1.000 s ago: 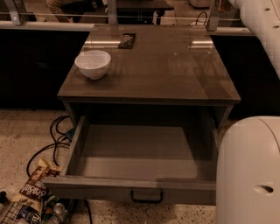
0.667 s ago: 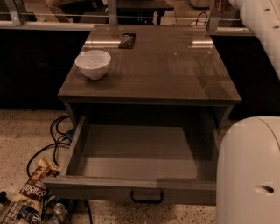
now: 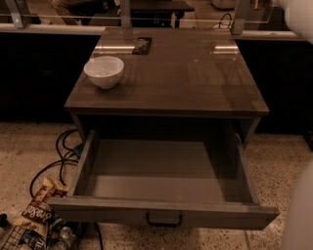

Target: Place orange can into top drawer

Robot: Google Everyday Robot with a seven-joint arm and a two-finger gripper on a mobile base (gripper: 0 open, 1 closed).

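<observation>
The top drawer (image 3: 164,212) is pulled wide open below the grey-brown table top (image 3: 186,73). Its flat front panel carries a small dark pull handle (image 3: 164,220) at the centre. The inside of the drawer (image 3: 161,168) shows only its bare floor. The orange can is out of view: it is not on the table, in the drawer or on the floor. My gripper is not in view. Only white parts of my arm show, one at the top right corner (image 3: 298,12) and one at the lower right edge (image 3: 301,215).
A white bowl (image 3: 103,71) stands on the table's left part. A small dark object (image 3: 142,45) lies at the table's back edge. Black cables (image 3: 61,161) and snack bags (image 3: 34,217) lie on the speckled floor left of the drawer.
The white arm part at the lower right has drawn back toward the right edge and uncovers the drawer's right side. Table, bowl and drawer have not moved.
</observation>
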